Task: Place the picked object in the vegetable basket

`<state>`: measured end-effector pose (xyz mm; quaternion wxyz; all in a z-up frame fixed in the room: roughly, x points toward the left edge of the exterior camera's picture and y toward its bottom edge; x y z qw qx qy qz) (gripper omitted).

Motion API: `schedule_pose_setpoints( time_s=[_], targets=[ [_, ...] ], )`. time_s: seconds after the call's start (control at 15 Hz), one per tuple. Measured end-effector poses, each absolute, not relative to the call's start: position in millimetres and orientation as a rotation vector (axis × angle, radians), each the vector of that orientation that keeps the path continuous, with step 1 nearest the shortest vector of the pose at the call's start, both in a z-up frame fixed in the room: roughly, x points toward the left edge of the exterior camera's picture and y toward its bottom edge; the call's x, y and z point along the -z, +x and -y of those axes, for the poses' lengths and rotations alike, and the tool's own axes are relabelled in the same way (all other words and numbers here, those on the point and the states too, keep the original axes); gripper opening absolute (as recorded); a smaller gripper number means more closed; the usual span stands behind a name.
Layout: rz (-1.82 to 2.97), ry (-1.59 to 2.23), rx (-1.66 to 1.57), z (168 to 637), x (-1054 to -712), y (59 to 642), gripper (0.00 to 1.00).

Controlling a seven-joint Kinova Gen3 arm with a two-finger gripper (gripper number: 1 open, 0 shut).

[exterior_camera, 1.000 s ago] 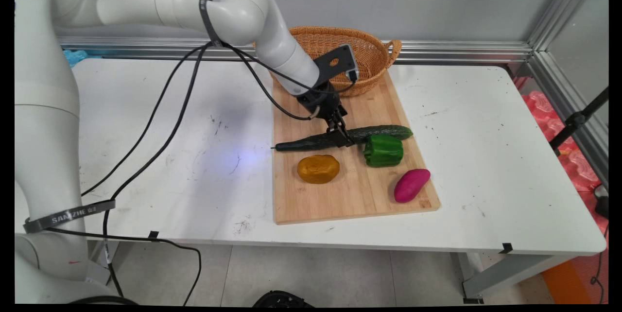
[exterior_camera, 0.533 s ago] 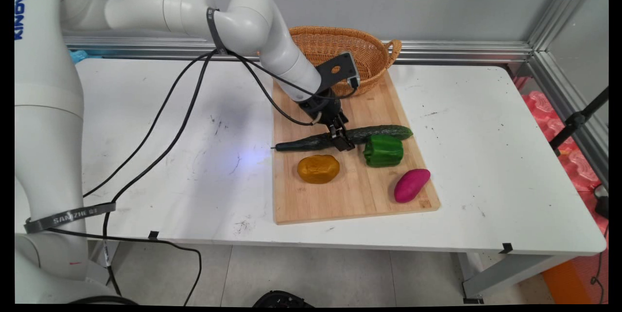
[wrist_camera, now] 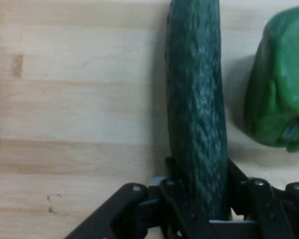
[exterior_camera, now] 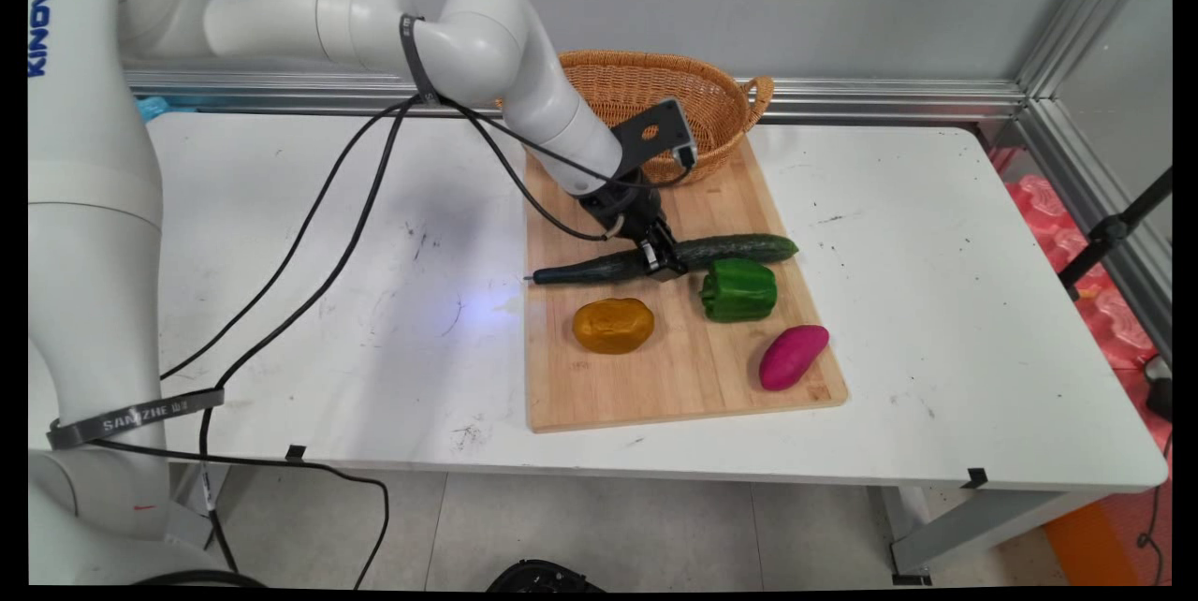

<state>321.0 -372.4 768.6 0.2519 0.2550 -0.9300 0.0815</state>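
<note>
The gripper [exterior_camera: 659,257] has its jaws closed narrowly around the middle of the cucumber [wrist_camera: 197,114], one finger pressing each side. Just beside them sits the green bell pepper [exterior_camera: 739,289]; beyond lie the wooden cutting board [exterior_camera: 674,386] and wicker basket [exterior_camera: 721,95].

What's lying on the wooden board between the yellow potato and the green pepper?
Nothing: between the round yellow-brown potato and the blocky green bell pepper, the wooden cutting board is bare, as the main view shows.
</note>
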Motion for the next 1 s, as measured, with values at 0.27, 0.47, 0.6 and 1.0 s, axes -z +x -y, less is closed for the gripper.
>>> schedule_pose_setpoints(
  time_s=[0.27, 0.47, 0.6, 1.0],
  targets=[
    [2.501, 0.69, -0.235, 373.0, -795.4, 320.8, 0.0],
    [2.48, 0.679, -0.252, 373.7, -822.7, 321.7, 0.0],
    [2.466, 0.67, -0.269, 375.9, -843.8, 322.9, 0.0],
    [2.426, 0.641, -0.374, 399.5, -899.2, 329.8, 0.0]
  ],
)
